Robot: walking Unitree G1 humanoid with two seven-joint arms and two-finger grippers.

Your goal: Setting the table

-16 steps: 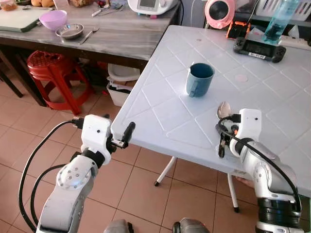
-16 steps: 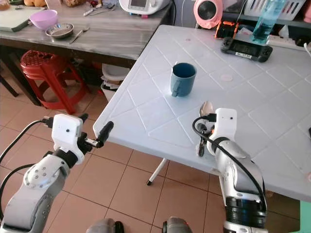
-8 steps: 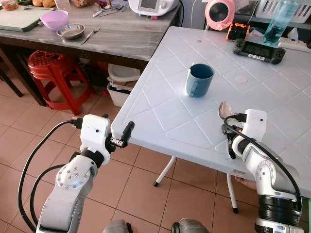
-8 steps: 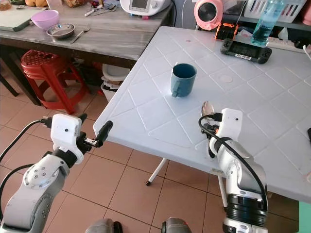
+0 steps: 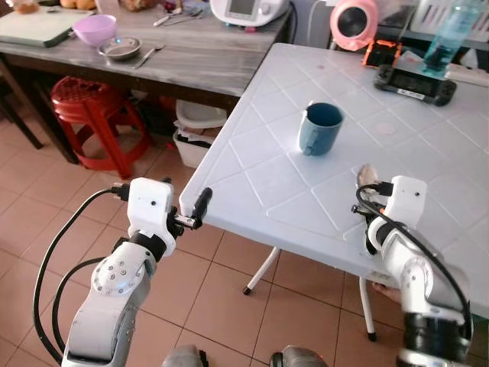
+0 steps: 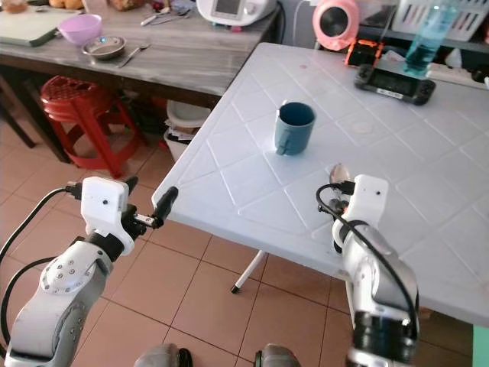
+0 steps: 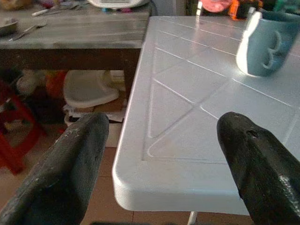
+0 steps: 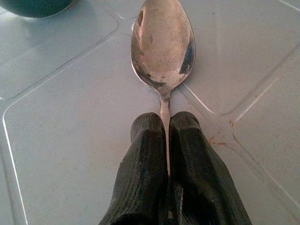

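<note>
The right gripper (image 8: pixel 164 140) is clenched on the thin handle of a metal spoon (image 8: pixel 162 49). The bowl of the spoon sticks out past the black fingertips (image 8: pixel 143 136) and sits low over the white surface (image 5: pixel 267 164), near its front edge. I cannot tell if it is touching. A blue mug (image 5: pixel 321 128) stands farther back, toward the middle.

The spoon looks hard, light and shiny, so I think it could slip or twist if the hold gets loose. The handle is the best place to hold it, because it is skinny and flat and the round bowl would slide away.

The left gripper (image 7: pixel 161 154) hangs just off the front left corner of the surface with its jaws spread wide and nothing in them.
</note>
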